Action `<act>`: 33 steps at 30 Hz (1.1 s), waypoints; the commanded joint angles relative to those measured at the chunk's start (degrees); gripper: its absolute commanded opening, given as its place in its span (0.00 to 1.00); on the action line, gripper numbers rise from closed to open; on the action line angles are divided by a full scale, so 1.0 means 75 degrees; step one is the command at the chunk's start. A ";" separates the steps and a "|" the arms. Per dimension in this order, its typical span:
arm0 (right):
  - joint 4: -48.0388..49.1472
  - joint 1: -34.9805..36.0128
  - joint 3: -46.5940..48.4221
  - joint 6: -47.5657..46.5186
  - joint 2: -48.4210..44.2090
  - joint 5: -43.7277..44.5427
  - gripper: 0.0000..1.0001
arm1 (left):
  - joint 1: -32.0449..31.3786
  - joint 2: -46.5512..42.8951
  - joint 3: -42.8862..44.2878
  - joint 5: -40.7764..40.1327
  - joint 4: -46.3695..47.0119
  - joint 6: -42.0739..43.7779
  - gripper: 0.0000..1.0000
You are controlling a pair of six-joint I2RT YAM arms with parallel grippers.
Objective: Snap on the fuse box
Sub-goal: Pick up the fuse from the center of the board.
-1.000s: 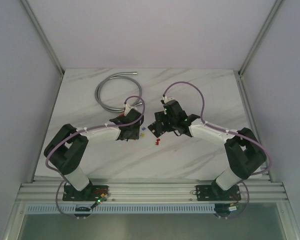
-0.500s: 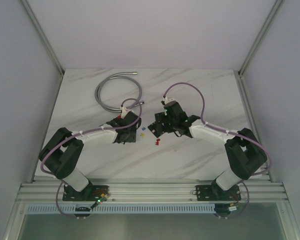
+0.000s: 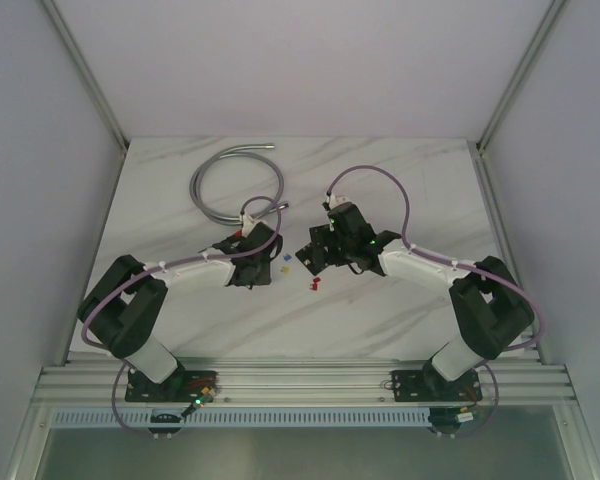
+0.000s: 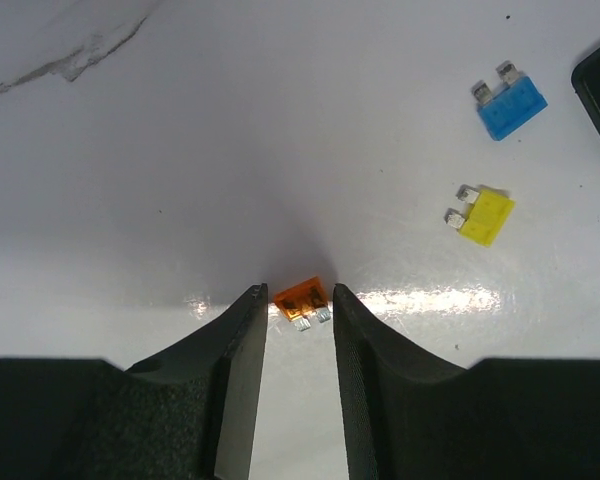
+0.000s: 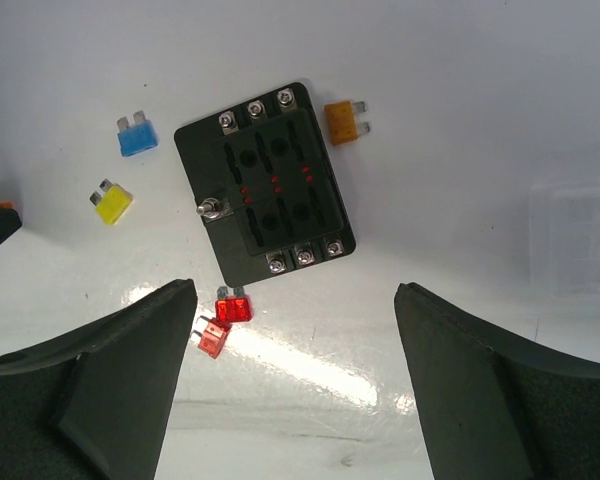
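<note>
The fuse box [image 5: 265, 185] lies flat on the table [image 5: 460, 100], upper centre of the right wrist view, its long axis slanting from top to lower right. The right tool [image 5: 295, 290] gapes wide, holding nothing. The left tool [image 4: 298, 289] narrowly straddles an orange fuse [image 4: 300, 298]; I cannot tell if it grips.

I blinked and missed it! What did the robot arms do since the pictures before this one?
The left arm drew back slightly to its left, and the left gripper now straddles an orange fuse; whether it pinches it is unclear. The right gripper, fuse box and hose stayed put.
</note>
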 commanded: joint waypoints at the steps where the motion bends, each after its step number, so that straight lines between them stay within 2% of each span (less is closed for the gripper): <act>1: 0.0142 0.0042 -0.0107 0.0034 -0.0210 -0.0020 0.88 | -0.0015 0.0067 -0.0248 0.0228 -0.0129 -0.0228 0.41; 14: 0.0181 0.0040 -0.0142 0.0045 -0.0210 -0.0041 0.88 | 0.0274 -0.0181 -0.0413 -0.0100 -0.0402 -0.0136 0.40; 25: 0.0237 0.0040 -0.0177 0.0064 -0.0210 -0.0075 0.88 | 0.0273 -0.0565 -0.0619 0.0102 -0.0661 -0.0308 0.39; 33: 0.0287 0.0042 -0.0247 0.0093 -0.0454 -0.0151 0.88 | 0.0272 -0.0352 -0.0426 0.0231 -0.0461 -0.0193 0.38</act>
